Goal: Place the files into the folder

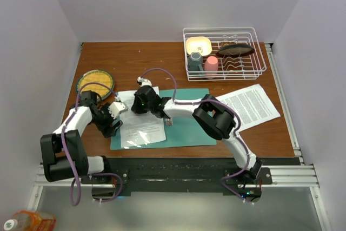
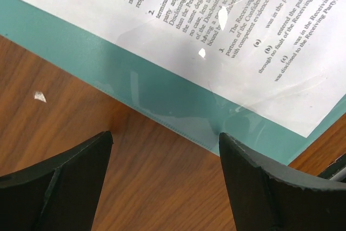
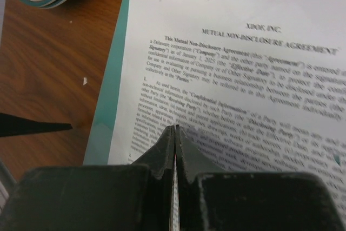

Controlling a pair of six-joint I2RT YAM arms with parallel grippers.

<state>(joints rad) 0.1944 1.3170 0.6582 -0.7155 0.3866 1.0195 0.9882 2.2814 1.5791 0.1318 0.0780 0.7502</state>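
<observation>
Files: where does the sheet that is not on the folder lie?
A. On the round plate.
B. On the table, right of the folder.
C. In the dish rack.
B: the sheet lies flat on the wood table, right of the folder.

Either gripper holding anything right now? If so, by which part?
Left gripper: open, nothing held. Right gripper: shut, tips over the printed sheet on the folder; a pinch on it cannot be told.

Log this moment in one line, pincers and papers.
left pincer: open, by folder edge | right pincer: shut, over first sheet on folder | second sheet: on table, right of folder
</observation>
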